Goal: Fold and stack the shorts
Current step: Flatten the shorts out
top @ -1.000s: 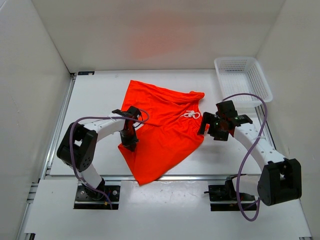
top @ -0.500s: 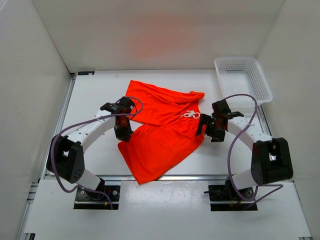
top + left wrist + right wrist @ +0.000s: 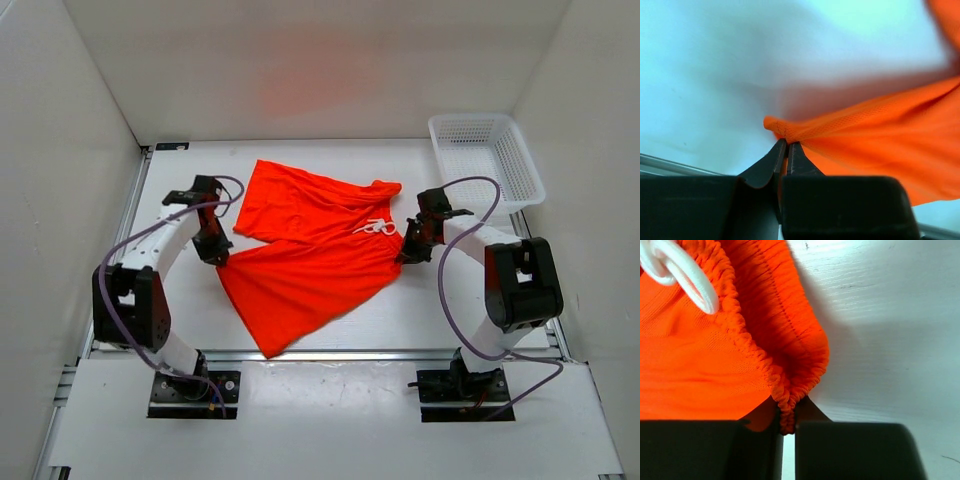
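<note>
On the table [image 3: 450,300], one pair of orange shorts [image 3: 310,250] lies spread flat, with one white basket [image 3: 487,160] back right. Two grippers, both clamped on it: left gripper [image 3: 214,252] on a hem corner, right gripper [image 3: 408,250] on the waistband. Right was wide open a second ago, and left has dragged its corner outward.

Left pincer [image 3: 786,145] clamped on the shorts [image 3: 310,262], arm bowed outward; right pincer [image 3: 786,415] likewise, elbow folded back.
</note>
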`<state>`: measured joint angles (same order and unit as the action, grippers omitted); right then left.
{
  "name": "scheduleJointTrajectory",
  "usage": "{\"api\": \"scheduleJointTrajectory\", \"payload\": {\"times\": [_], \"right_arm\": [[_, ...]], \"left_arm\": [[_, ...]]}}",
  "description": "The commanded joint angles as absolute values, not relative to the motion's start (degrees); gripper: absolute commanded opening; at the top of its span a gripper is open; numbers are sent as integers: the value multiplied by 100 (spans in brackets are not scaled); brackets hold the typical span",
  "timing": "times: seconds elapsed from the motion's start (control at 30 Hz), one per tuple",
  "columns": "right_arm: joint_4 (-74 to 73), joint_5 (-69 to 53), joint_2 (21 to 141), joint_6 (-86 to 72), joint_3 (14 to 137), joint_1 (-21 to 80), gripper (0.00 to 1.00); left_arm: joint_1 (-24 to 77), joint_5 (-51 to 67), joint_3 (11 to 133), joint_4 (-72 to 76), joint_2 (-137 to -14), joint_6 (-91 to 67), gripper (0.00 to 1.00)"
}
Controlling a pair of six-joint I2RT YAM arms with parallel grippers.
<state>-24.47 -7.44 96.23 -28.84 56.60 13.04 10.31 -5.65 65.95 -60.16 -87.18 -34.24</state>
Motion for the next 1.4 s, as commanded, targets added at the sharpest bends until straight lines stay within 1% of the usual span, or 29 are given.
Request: {"api": "scheduleJointTrajectory", "payload": {"times": [0.0,0.1,0.2,0.23,0.27,0.33,0.37,0.4,0.47,0.5,0.53,0.57,0.63,0.67,0.7,0.73,0.77,0.8,0.83,0.87,0.9,0.93,0.97,1.0,1.03,1.13,1.37], "right_arm": [[-2276,-914,9528,-3032,5626,1266,0],[-2276,-914,9168,-3286,5239,1266,0],[-2276,-914,8580,-3620,4800,1266,0],[-2276,-844,8474,-3743,4703,1327,0],[-2276,-844,8377,-3849,4598,1388,0],[-2276,-844,8174,-4182,4456,1537,0],[-2215,-792,8174,-4262,4386,1599,10],[-2215,-713,8104,-4393,4386,1661,23],[-2215,-625,8051,-4464,4438,1749,49],[-2276,-563,7990,-4465,4499,1749,72],[-2276,-415,7902,-4465,4500,1801,75],[-2424,-335,7901,-4465,4570,1802,77],[-2521,-220,7761,-4465,4649,1802,77],[-2575,-220,7674,-4395,4710,1802,77],[-2662,-159,7621,-4395,4711,1802,77],[-2715,-158,7524,-4308,4711,1802,77],[-2768,-158,7471,-4246,4711,1802,77],[-2829,-89,7366,-4245,4711,1802,77],[-2830,-88,7313,-4176,4633,1802,77],[-2830,-88,7260,-4123,4632,1802,77],[-2830,-88,7199,-4122,4571,1802,77],[-2830,-88,7198,-4122,4570,1802,77],[-2830,-88,7198,-4052,4518,1802,77],[-2830,-88,7198,-4052,4518,1750,77],[-2830,-88,7198,-4052,4465,1749,77],[-2883,-237,7198,-4052,4465,1749,77],[-2883,-352,7076,-4104,4465,1749,77]], "left_arm": [[494,-598,7135,-5889,-9157,-3103,10],[247,-598,7864,-5889,-9947,-2988,10],[-8,-545,8839,-6064,-10817,-2866,10],[-78,-545,9381,-6134,-11046,-2804,10],[-79,-545,9656,-6344,-11492,-2804,10],[-79,-545,10367,-6529,-11898,-2672,10],[-79,-545,10554,-6600,-12057,-2620,16],[-79,-458,10730,-6748,-12311,-2567,22],[-79,-396,10924,-6803,-12366,-2505,51],[-79,-396,10873,-6803,-12183,-2505,66],[-79,-396,10776,-6724,-12016,-2505,77],[-79,-396,10488,-6724,-11823,-2505,85],[-79,-343,10048,-6601,-11016,-2505,85],[-79,-343,9402,-6470,-10665,-2505,85],[-79,-343,9013,-6390,-10278,-2574,82],[-79,-273,8600,-6329,-9483,-2680,80],[-9,-185,8195,-6276,-9083,-2742,77],[-9,-98,7347,-6223,-8714,-2908,75],[52,130,6930,-6162,-8057,-2979,73],[53,262,6534,-6161,-7781,-3084,73],[114,394,5791,-6161,-7526,-3346,73],[210,726,5453,-6022,-7306,-3531,73],[289,895,5275,-6021,-6999,-3646,78],[421,957,5117,-6021,-6874,-3804,79],[422,958,4846,-5960,-6795,-4188,79],[422,809,4484,-5723,-6680,-4630,81],[474,896,4307,-4932,-7830,-4632,82]]}}
